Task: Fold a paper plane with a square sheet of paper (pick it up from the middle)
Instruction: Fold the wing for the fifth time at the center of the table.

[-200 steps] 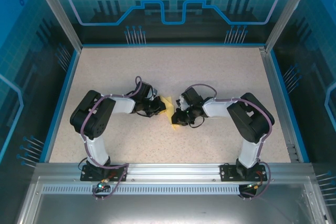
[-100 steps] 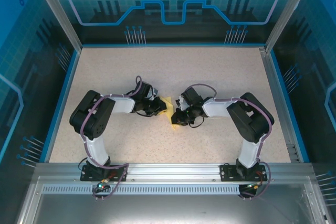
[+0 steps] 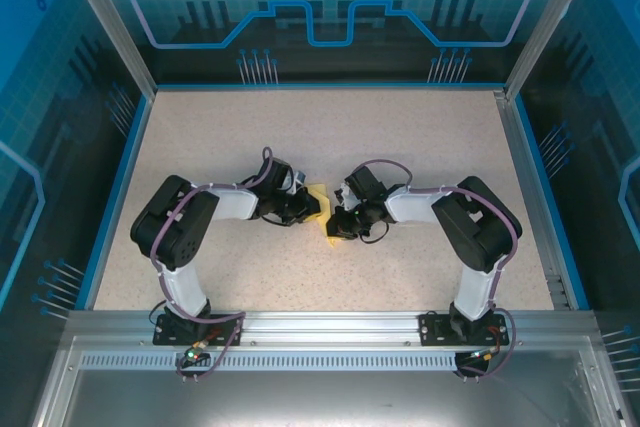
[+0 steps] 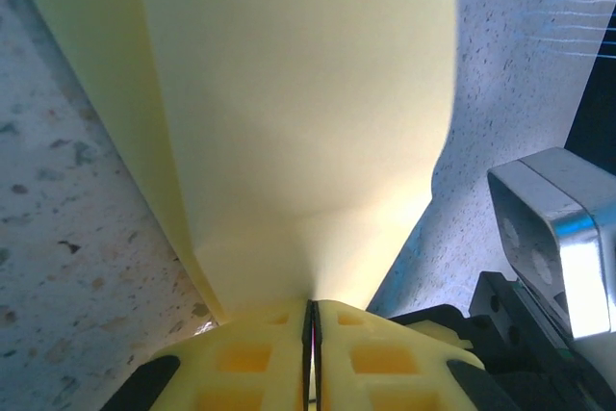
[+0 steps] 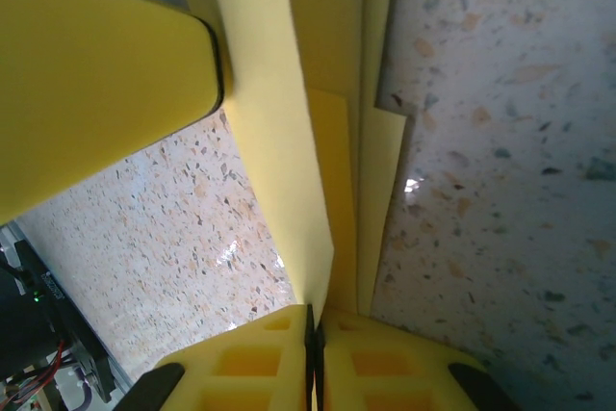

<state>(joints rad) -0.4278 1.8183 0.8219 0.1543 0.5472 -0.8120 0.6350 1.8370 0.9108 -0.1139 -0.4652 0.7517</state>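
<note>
Left tool [image 4: 311,309]: slightly open just left of the bench's [image 3: 420,137] middle, its two yellow fingers a little apart and a pale fold of the sheet of paper [image 4: 298,93] coming straight out of the gap between them.
Why so held: lightly holding one end, by the look of it, keeps the stacked layers from sliding while the crease is set.
Sheet of paper: at the bench's middle, strung between the two tools. It is already folded into a narrower, layered shape, part of it raised off the speckled surface and part close to it.
Layers: several overlapping yellow flaps with stepped edges show in the right wrist view, so the folding seems well under way, though no finished dart can be made out.
Right tool [image 5: 313,320]: just right of the bench's middle, fingers closed hard on the other end of the sheet, which fans out from between its tips.
Why both ends: opposed grips probably hold the paper taut and lined up for the next fold.
Risk: thin paper pulled from two sides could tear or slip askew.
</note>
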